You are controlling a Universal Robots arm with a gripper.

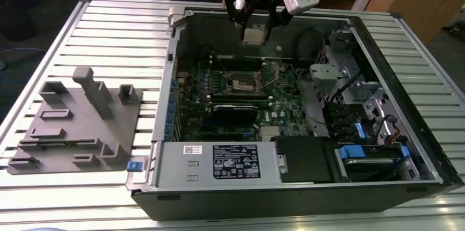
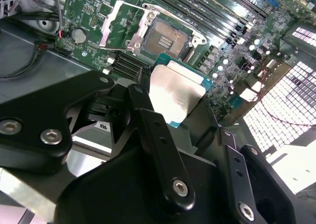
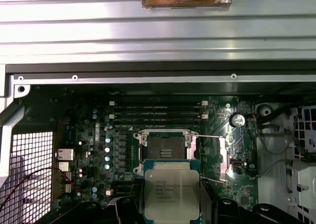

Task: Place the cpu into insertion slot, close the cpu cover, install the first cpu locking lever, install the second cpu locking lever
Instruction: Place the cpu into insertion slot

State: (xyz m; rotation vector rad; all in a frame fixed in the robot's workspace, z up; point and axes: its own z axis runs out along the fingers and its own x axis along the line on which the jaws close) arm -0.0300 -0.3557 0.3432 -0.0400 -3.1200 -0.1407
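Note:
My gripper [image 1: 256, 28] hangs over the far side of the open computer case, shut on the cpu [image 1: 254, 36], a flat square chip with a silver-grey top. In both wrist views the cpu [image 2: 175, 93] [image 3: 171, 194] sits between the black fingers [image 2: 148, 120], above the green board and apart from it. The insertion slot [image 1: 243, 83] [image 2: 165, 38] [image 3: 165, 147] lies bare on the board, dark centre showing. The cpu cover [image 2: 116, 28] [image 3: 224, 159] is swung open beside the slot. Thin lever rods [image 3: 212, 135] stand raised beside the cover.
A grey moulded fixture tray [image 1: 73, 127] lies on the slatted metal table at the exterior view's left. Inside the case are a power supply [image 1: 218, 160], a black card [image 1: 234, 112], memory slots [image 3: 158, 110], cables and drive bays [image 1: 363, 111]. The case walls [image 1: 174, 67] ring the board.

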